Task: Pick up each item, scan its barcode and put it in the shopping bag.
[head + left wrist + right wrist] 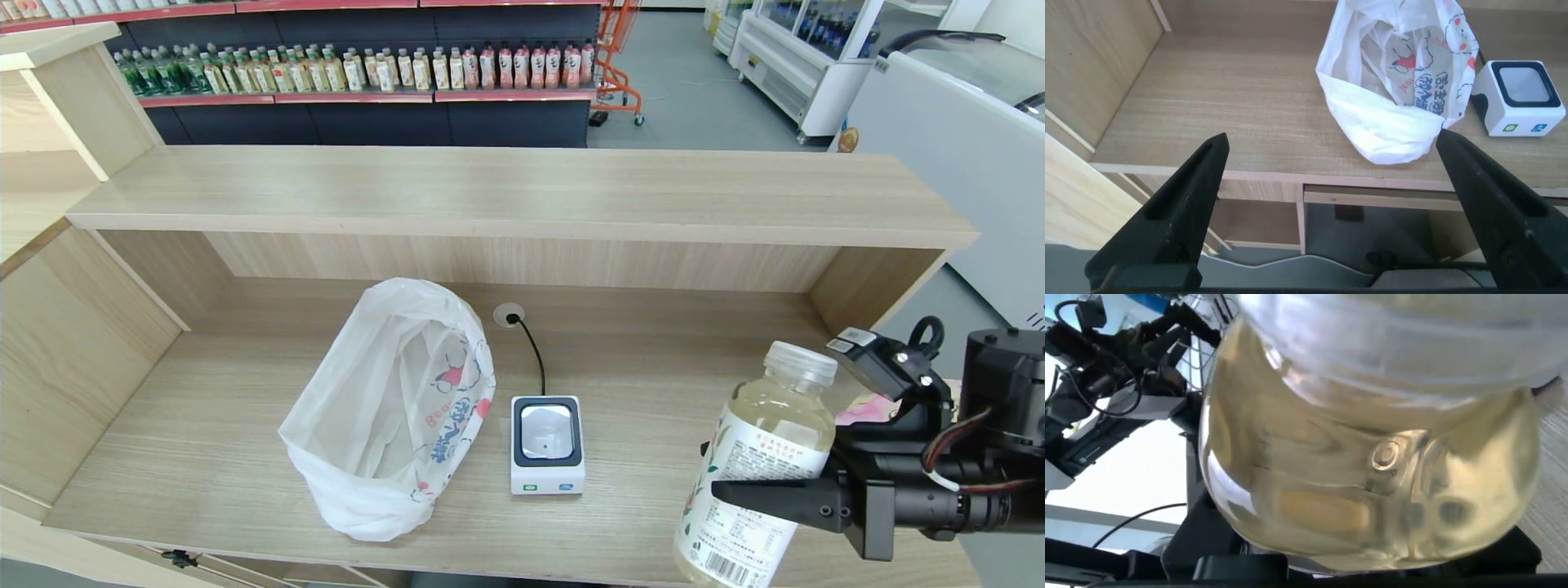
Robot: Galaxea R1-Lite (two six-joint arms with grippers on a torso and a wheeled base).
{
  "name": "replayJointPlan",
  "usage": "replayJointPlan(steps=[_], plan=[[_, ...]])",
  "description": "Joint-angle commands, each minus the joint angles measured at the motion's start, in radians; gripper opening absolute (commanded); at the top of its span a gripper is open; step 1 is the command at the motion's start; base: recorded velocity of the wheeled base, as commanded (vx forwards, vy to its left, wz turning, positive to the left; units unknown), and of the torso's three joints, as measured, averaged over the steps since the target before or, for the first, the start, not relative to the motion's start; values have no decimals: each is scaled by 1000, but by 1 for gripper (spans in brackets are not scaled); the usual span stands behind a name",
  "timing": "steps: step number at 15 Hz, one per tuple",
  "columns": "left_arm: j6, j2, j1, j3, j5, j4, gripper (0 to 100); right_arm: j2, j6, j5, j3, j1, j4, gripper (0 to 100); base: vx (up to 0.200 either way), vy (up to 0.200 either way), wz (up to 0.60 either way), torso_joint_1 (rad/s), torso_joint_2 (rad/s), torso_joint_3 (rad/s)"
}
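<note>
1. One bottle (775, 425) of pale yellow drink, white cap on top, is clamped in the right gripper (759, 490) at the near right end of the wooden counter (204, 425). One black finger (775, 500) crosses the front of its white label.
2. The bottle leans a little, its cap toward the right, and a barcode low on the label faces the head camera.
3. From the right wrist, the bottle (1372, 457) sits close against the lens, with the liquid showing through its clear wall.
4. A white scanner (547, 443) with a dark-framed glass top lies on the counter, well left of the bottle. Its black cable (535, 351) runs back to a round hole in the counter.
5. The white plastic shopping bag (392, 408), printed with cartoon figures, stands just beside the scanner on its left, with its mouth open upward.
6. The left gripper (1333, 139) hangs over the counter's near edge in front of the bag (1396, 82), jaws spread wide with nothing between them; the scanner (1519, 96) lies beyond.
7. Behind the counter, shelves (367, 69) carry rows of bottled drinks, and white freezers (939, 122) stand on the right
</note>
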Motion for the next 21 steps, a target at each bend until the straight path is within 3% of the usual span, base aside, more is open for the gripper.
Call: replayJointPlan(steps=[1, 9, 21], plan=[[0, 0, 0, 0, 0, 0, 100, -47, 0, 20, 0, 45, 5, 0, 0, 0, 0, 0, 0, 0], [0, 0, 0, 0, 0, 0, 100, -50, -47, 42, -3, 182, 61, 0, 0, 0, 0, 0, 0, 0], [0, 0, 0, 0, 0, 0, 100, -21, -55, 45, -9, 199, 107, 0, 0, 0, 0, 0, 0, 0]])
